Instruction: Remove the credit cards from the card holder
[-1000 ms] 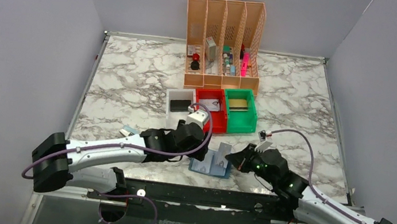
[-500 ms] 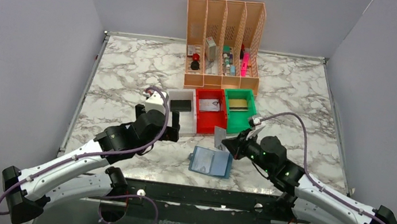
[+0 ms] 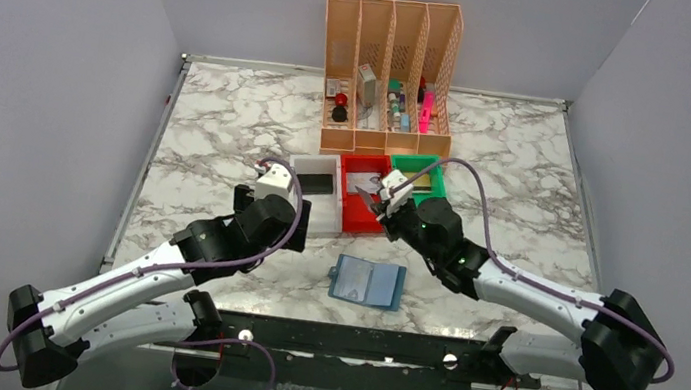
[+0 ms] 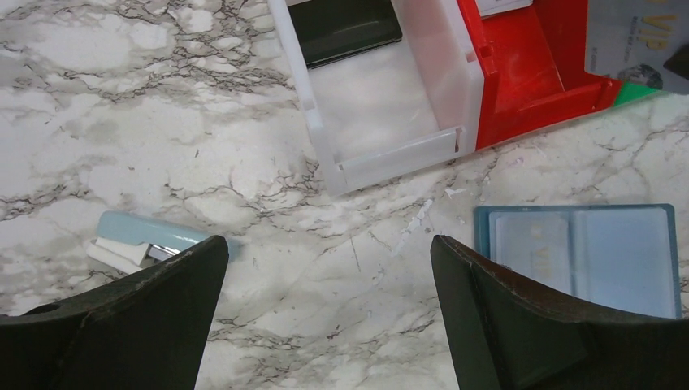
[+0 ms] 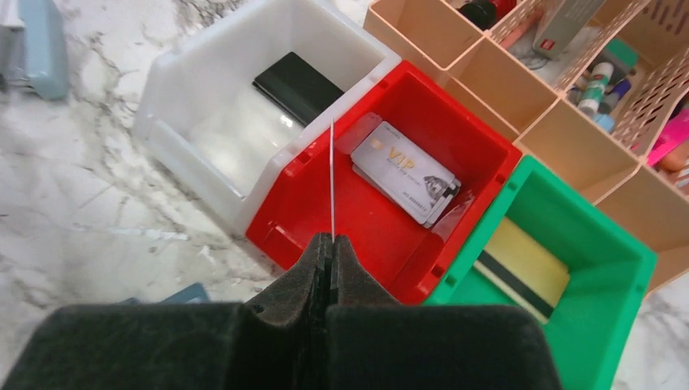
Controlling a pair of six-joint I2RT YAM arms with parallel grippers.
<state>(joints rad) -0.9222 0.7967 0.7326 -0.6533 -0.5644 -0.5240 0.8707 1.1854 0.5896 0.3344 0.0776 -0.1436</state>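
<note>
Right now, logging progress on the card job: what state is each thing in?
card holder, lying open on the table
held card, edge-on over the red bin
right tool, shut on held card
left tool, open, empty
grey VIP card, lying in the red bin
tan card, lying in the green bin

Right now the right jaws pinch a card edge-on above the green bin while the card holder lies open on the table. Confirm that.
Not quite: the bin is wrong. The right wrist view shows the right jaws pinching the card edge-on above the red bin, which holds a VIP card. The card holder does lie open on the table.
</note>
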